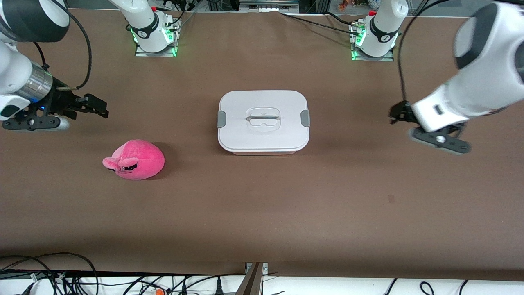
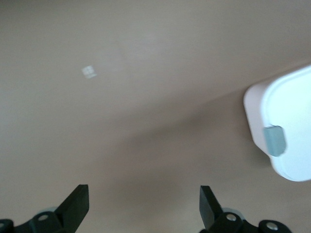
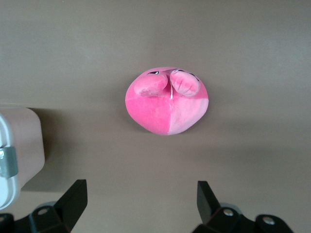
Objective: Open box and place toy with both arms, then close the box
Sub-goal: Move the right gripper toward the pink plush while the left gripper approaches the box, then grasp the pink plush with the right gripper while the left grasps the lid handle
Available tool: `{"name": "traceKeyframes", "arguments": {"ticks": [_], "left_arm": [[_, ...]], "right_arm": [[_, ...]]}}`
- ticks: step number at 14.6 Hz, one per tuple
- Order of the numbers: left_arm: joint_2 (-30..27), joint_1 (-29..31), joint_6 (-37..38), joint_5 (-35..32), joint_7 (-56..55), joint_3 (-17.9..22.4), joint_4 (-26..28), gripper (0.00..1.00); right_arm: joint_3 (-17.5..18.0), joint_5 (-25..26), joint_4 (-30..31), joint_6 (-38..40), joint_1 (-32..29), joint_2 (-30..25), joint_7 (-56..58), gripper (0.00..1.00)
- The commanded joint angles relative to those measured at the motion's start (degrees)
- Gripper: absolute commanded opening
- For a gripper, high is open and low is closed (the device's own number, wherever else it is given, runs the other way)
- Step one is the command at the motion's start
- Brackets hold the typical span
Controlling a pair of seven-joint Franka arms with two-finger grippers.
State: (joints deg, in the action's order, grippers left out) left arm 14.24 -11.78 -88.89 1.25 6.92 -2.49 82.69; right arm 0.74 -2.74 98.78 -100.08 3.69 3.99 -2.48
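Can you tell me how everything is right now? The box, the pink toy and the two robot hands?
box: shut, white lid on, grey side clips down.
toy: lying on the table, nearer the front camera than the box, toward the right arm's end, not held.
left tool: open, empty, over bare table beside the box.
right tool: open, empty, over the table near the toy.

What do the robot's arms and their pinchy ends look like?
Both arms are white with black joints and black cables looping off them. The right arm has a shiny silver wrist ring. Green lights glow at both bases. The right tool and left tool are black, each with two fingers.
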Motion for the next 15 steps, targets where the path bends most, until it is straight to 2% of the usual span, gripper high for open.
{"name": "traceKeyframes", "arguments": {"ticks": [1, 3, 5, 8, 12, 15], "left_arm": [[2.28, -5.42, 0.21, 2.78, 0.55, 0.47, -1.56, 1.00], [3.51, -10.77, 0.21, 3.23, 2.12, 0.47, -1.56, 1.00], [4.91, -15.97, -0.40, 2.97, 2.31, 0.55, -1.56, 1.00], [7.37, -21.60, -4.26, 2.97, 3.18, 0.47, -1.47, 1.00], [10.98, -26.70, -13.30, 2.18, 10.47, 0.55, -0.60, 1.00], [11.86, -29.43, -15.52, -1.85, 12.68, 0.55, -0.33, 1.00]], "right_arm": [[0.05, 0.46, 7.98, -7.38, 0.00, -0.92, 0.11, 1.00], [-0.04, 0.55, 12.47, -13.18, -0.09, 0.22, 0.20, 1.00], [-0.12, 0.55, 14.15, -17.06, -0.09, 3.02, 0.28, 1.00], [-0.30, 0.46, 14.24, -21.63, -0.26, 7.51, 0.37, 1.00], [-0.39, 0.28, 14.16, -27.43, -0.70, 11.56, 2.30, 1.00], [-0.39, 0.28, 14.16, -31.21, -0.70, 13.67, 2.57, 1.00]]}}
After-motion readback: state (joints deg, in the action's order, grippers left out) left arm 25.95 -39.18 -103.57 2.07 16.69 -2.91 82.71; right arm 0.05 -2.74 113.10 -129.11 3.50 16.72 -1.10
